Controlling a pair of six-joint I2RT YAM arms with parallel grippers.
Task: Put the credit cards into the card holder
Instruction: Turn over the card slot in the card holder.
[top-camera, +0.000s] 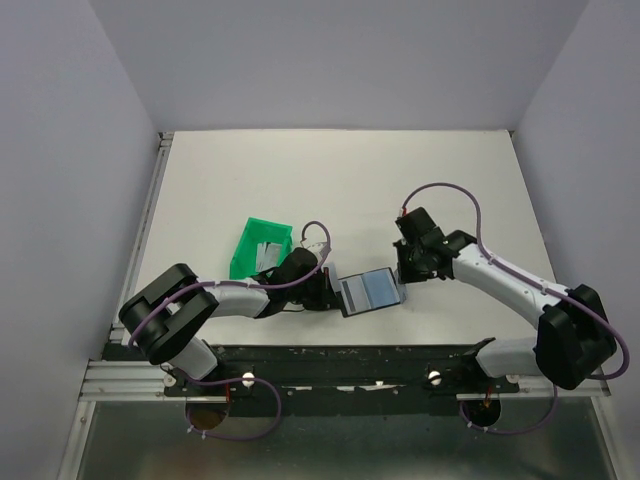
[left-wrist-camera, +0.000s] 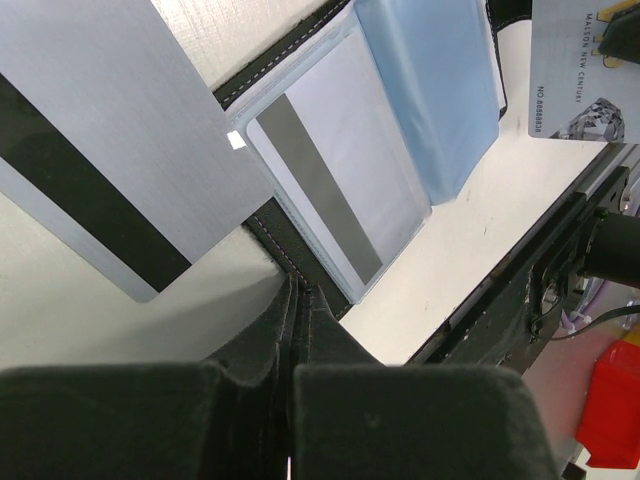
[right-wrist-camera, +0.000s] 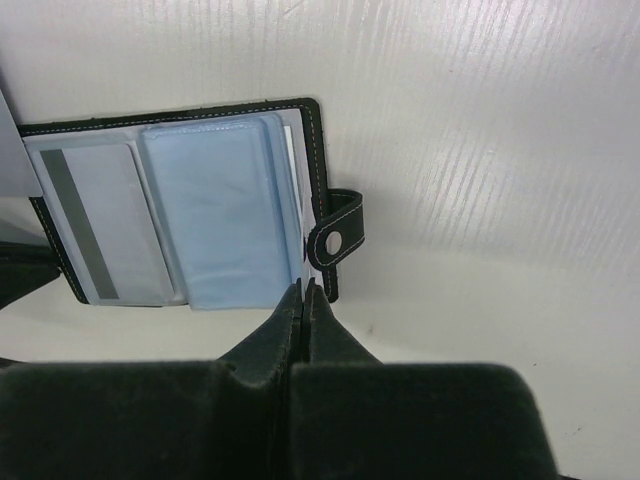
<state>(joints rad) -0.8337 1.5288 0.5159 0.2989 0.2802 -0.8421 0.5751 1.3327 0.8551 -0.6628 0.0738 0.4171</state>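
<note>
Top external view: card holder (top-camera: 371, 292) lying open and flat on the white surface (top-camera: 350, 180), close to the near edge, between the two arms, well apart from the far and side edges. Just nearer than it, along that edge, a black rail (top-camera: 350, 352).

Pinched at its left end by the left gripper (left-wrist-camera: 300, 300), fingers clamped together on the stitched black rim. Above its right end, the right gripper (right-wrist-camera: 303, 295), likewise clenched, on a printed grey card, just beside the strap (right-wrist-camera: 336, 238) with its light stud, sticking out past the right rim.

Inside: a white card (left-wrist-camera: 330, 190) with a grey stripe in the left half; a pale blue sleeve (left-wrist-camera: 430, 90) over the right half, contents impossible to tell.

Raised off the surface at the holder's far-left corner: a silvery-grey card (left-wrist-camera: 110, 150) with a black stripe, one corner at the stitched edge, touching or not unclear. Above the holder's right end, apart from it: the printed grey card (left-wrist-camera: 575, 70), cut by the frame.

Left of and farther than the left gripper: a green bin (top-camera: 245, 255), apart from the holder, something pale inside, too small to make out.
</note>
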